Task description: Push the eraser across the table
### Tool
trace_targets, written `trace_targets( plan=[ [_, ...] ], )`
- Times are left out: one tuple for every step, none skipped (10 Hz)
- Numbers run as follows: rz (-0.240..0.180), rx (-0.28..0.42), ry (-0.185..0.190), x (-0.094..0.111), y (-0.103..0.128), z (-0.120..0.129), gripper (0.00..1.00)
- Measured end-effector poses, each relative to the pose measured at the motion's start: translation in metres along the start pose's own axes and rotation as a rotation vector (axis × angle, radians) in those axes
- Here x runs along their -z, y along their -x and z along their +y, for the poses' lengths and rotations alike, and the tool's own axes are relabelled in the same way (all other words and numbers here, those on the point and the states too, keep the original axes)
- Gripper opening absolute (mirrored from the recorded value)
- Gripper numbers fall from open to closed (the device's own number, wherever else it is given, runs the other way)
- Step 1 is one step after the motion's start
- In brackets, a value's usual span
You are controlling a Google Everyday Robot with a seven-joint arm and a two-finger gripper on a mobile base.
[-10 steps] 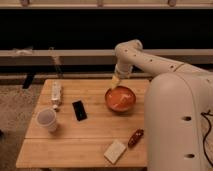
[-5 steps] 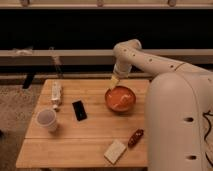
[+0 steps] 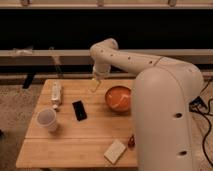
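The eraser (image 3: 79, 110) lies flat on the table (image 3: 75, 150), left of centre, its long side running roughly away from the camera at a slight slant. Nothing touches it. I read this as the approach step, with the push itself not yet begun.

My gripper (image 3: 95, 85) hangs over the far part of the table, beyond the eraser and a little to its right. It is apart from the eraser and, I judge, above the wood rather than on it (whether it is parted or closed I cannot tell). To push, I would need to bring it down to the eraser's level, just beside one edge. Then I would sweep so the block slides over the planks without tipping or slipping out sideways.

The cup (image 3: 47, 120) stands near the eraser on its left, toward the front. A white object (image 3: 56, 93) lies by the left edge, so a leftward push looks cramped to me. The bowl (image 3: 119, 98) sits to the right, near my gripper. A beige block (image 3: 115, 151) lies at the front, well apart from the eraser.
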Motion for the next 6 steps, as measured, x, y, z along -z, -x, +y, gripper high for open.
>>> trace_targets(
  plan=[
    [0.002, 0.034, 0.011, -0.004, 0.012, 0.015, 0.79],
    [0.0, 0.072, 0.021, -0.008, 0.024, 0.029, 0.76],
    [-0.001, 0.119, 0.038, -0.015, 0.038, 0.044, 0.66],
    [0.004, 0.139, 0.045, -0.022, 0.041, 0.047, 0.55],
    [0.01, 0.147, 0.053, -0.027, 0.041, 0.047, 0.47],
    [0.015, 0.16, 0.069, -0.035, 0.046, 0.051, 0.35]
  ],
)
